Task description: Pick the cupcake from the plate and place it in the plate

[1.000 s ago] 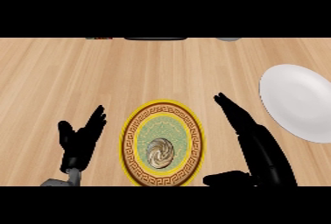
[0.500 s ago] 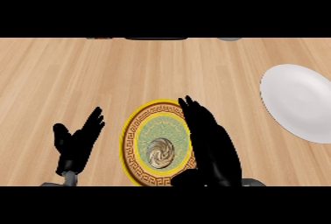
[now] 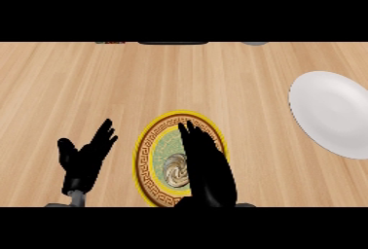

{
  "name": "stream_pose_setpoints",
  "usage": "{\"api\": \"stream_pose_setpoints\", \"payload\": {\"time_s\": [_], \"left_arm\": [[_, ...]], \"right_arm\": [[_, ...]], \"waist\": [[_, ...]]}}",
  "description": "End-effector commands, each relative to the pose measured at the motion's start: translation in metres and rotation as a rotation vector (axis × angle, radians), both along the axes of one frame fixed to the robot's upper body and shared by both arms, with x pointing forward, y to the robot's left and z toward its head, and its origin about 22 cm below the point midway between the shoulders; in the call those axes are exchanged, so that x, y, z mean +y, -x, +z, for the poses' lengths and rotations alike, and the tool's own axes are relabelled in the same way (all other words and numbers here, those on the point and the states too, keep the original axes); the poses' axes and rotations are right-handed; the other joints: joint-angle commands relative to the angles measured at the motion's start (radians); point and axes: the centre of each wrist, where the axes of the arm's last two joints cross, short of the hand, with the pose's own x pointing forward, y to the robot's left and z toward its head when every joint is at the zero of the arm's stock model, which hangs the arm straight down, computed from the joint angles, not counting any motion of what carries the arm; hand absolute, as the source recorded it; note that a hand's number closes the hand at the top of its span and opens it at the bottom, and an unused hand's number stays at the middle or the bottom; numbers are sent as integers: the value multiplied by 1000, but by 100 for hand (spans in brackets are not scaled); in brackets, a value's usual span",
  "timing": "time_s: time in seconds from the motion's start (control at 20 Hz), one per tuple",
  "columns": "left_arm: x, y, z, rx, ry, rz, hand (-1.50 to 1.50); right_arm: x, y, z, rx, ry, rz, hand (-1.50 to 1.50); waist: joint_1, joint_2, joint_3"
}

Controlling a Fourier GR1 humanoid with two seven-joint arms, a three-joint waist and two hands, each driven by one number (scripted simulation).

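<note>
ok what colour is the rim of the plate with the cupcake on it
Yellow, with a dark key-pattern band just inside it, on the patterned plate; the head view shows it.

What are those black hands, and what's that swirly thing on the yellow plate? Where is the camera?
The camera sits where the robot's head is, looking down at a wooden counter. So the two black hands belong to the robot itself.

The robot's left hand shows at the lower left, open with fingers up, just resting beside the plate. It holds nothing.

The robot's right hand is stretched out over the patterned plate, the one with the yellow rim. Its fingers are straight, so it has not grabbed anything yet.

The swirly thing is a cupcake, seen from above. It sits on the patterned plate, partly hidden by the right hand.

Over at the right edge lies a plain white plate.
</note>
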Motion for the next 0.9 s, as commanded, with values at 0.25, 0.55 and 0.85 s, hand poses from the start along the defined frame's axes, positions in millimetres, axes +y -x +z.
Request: {"api": "stream_pose_setpoints", "payload": {"time_s": [0.25, 0.55, 0.85], "left_arm": [[-1, -2, 2, 28, -11, 13, 0], [-2, -9, -1, 38, 13, -9, 0], [-7, 0, -1, 45, -12, 11, 0]], "right_arm": [[14, 1, -13, -2, 86, -38, -150], [21, -26, -40, 15, 160, -86, -150], [21, -18, -37, 49, 145, -62, -150]], "waist": [[-2, 3, -3], [4, 5, -3], [2, 3, -3]]}}
